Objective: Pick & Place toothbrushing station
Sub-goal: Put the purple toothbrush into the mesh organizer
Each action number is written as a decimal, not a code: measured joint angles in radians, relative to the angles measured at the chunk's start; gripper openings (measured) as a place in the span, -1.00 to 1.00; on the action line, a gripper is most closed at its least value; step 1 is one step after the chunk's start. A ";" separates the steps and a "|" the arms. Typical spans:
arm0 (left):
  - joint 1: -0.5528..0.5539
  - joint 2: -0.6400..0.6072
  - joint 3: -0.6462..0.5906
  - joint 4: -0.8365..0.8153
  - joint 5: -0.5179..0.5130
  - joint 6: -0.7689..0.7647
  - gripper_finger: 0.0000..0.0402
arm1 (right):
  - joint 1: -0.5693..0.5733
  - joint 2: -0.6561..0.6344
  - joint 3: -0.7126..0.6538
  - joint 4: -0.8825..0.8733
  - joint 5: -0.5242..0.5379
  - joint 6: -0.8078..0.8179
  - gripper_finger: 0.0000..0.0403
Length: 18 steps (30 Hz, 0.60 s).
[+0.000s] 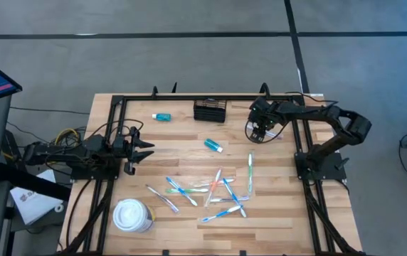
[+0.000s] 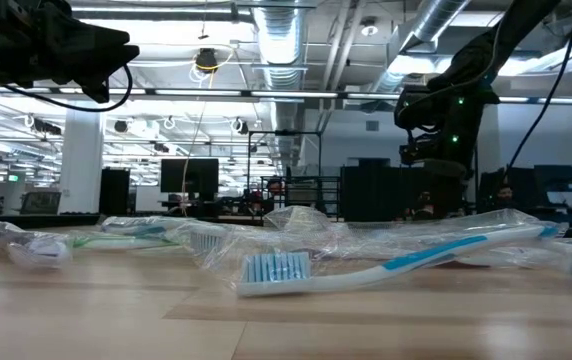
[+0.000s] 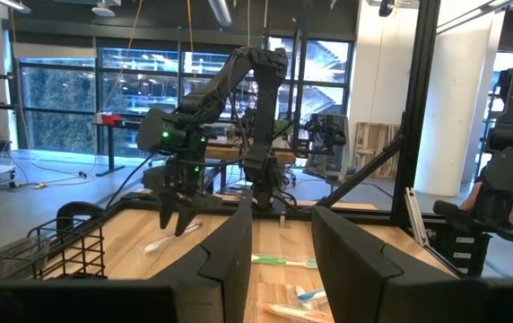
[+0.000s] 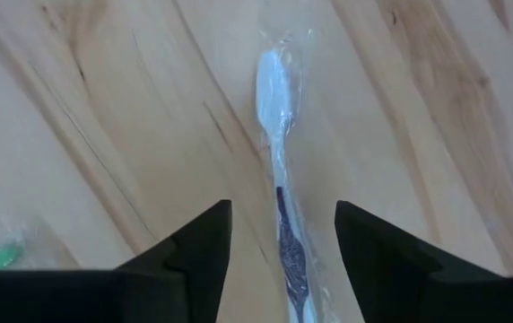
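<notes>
the right gripper (image 1: pixel 259 132) hangs over the far right part of the wooden table (image 1: pixel 182 153), pointing down, its two fingers (image 4: pixel 194 256) spread apart with nothing between them but air. directly under it, in the right wrist view, lies a wrapped purple-and-white toothbrush (image 4: pixel 282 179) flat on the wood, running lengthwise through the gap between the fingers; neither finger touches it.

the toothbrushing station (image 1: pixel 210 111), a black wire-mesh box, stands upright at the far edge of the table near the middle, to the left of the right gripper and apart from it. in the left wrist view its wire frame shows at the near left.

the left gripper (image 1: pixel 143 151) waits at the left side of the table, pointing toward the centre. its fingers stand partly apart, and nothing is seen between them.

other items on the table: a small teal bottle (image 1: pixel 161 116) left of the station; a teal tube (image 1: pixel 213 145) lying near the table's middle; a loose scatter of wrapped toothbrushes (image 1: pixel 214 190) across the near centre, some crossing each other; one green toothbrush (image 1: pixel 250 173) lying apart at the right of that scatter. a white lidded paper cup (image 1: pixel 132 215) sits at the near left corner.

in the low view a blue-and-white toothbrush (image 2: pixel 386 265) in clear wrap lies closest to the camera.
</notes>
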 joint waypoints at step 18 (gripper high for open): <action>0.000 0.000 0.000 0.000 0.000 -0.007 -0.44 | -0.005 0.000 -0.018 0.001 0.000 0.008 -0.08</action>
